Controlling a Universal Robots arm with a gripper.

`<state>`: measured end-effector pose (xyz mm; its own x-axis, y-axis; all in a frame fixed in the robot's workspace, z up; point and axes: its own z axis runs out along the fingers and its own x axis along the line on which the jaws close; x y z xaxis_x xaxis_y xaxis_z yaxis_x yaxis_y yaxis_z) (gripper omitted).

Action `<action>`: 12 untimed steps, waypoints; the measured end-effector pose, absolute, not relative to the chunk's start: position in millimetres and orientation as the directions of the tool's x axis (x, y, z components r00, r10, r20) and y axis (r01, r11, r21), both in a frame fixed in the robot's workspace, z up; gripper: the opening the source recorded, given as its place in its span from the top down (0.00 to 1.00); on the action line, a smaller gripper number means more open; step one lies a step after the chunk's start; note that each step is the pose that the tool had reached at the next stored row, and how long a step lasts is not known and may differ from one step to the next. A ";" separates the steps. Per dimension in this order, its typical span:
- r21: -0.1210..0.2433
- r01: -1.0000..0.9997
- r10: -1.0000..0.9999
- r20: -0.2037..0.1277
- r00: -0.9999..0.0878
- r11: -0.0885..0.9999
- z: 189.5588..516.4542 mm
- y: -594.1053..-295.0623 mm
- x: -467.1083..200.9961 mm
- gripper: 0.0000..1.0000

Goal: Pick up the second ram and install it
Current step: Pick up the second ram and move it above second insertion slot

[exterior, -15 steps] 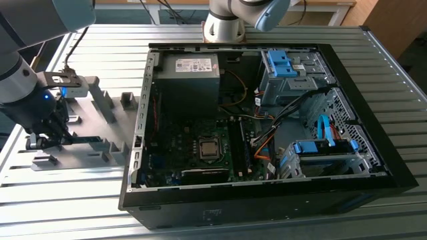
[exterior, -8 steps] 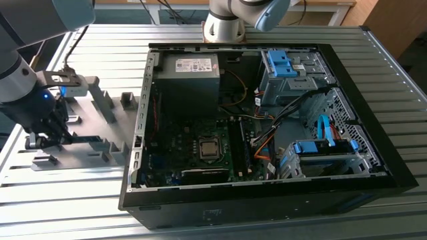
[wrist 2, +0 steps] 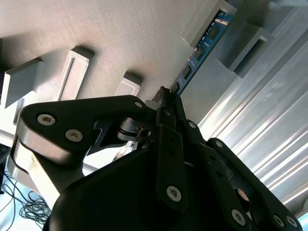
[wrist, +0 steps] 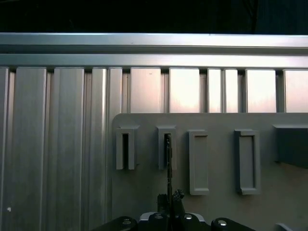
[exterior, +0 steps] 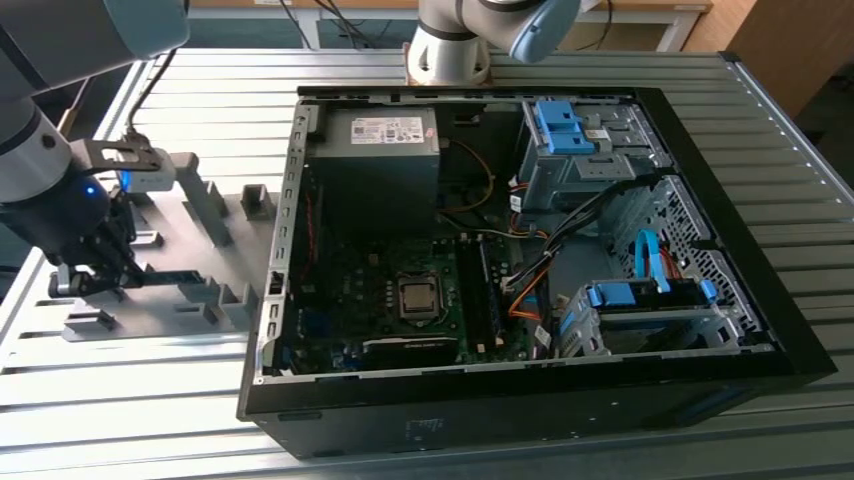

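Bench point(exterior: 400, 70): slatted metal; it carries the grey fixture plate point(exterior: 167, 265) and all the rest.
Computer case point(exterior: 534, 420): open, just beside the fixture plate, on the exterior view's right of it.
Fixture plate: flat, with several slotted blocks standing on it.
Arm point(exterior: 40, 170): reaches down over the fixture plate.
Tool point(wrist 2: 164, 98): low at the fixture plate; the fingers look pressed together, pinching the near end of the second ram point(wrist 2: 202, 45).
Second ram, place: its far end sits in one slotted block point(wrist: 161, 149) of the fixture plate. Its long axis runs straight from the tool to that block.
Second ram, look: thin blue board, seen on edge, with a row of black chips.
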<state>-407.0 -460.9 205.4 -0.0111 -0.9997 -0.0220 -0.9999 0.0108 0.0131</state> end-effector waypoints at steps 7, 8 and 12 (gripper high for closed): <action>0.013 -1.000 -1.000 -0.022 -0.011 0.011 207.0 -460.9 -407.0 0.86; 0.013 -1.000 -1.000 -0.022 -0.011 0.011 207.2 -460.9 -407.0 0.86; 0.013 -1.000 -1.000 -0.022 -0.011 0.011 208.4 -460.9 -407.0 0.86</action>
